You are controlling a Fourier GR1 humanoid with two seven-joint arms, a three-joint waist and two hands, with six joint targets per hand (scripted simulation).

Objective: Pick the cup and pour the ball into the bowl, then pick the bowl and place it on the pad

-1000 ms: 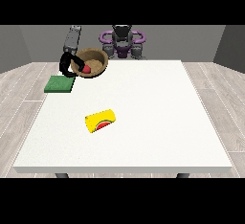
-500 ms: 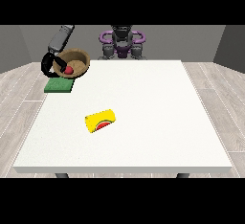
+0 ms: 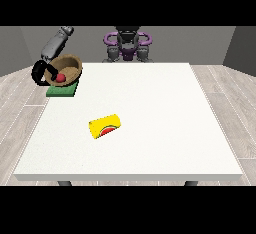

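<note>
A brown wooden bowl (image 3: pixel 67 66) with a red ball (image 3: pixel 60 77) inside hangs tilted just above the green pad (image 3: pixel 62 91) at the table's far left. The black hand at the view's left (image 3: pixel 41 73) is curled round the bowl's near-left rim. A yellow cup (image 3: pixel 105 126) with a red and green mark lies on its side near the table's middle. The hand at the view's right is out of sight.
The white table (image 3: pixel 150 108) spreads wide around the cup. The robot's purple and grey torso (image 3: pixel 127 45) stands behind the far edge. The pad lies close to the table's left edge.
The hand with the bowl has moved left and a little lower, from beside the pad to over it. The cup has stayed put.
</note>
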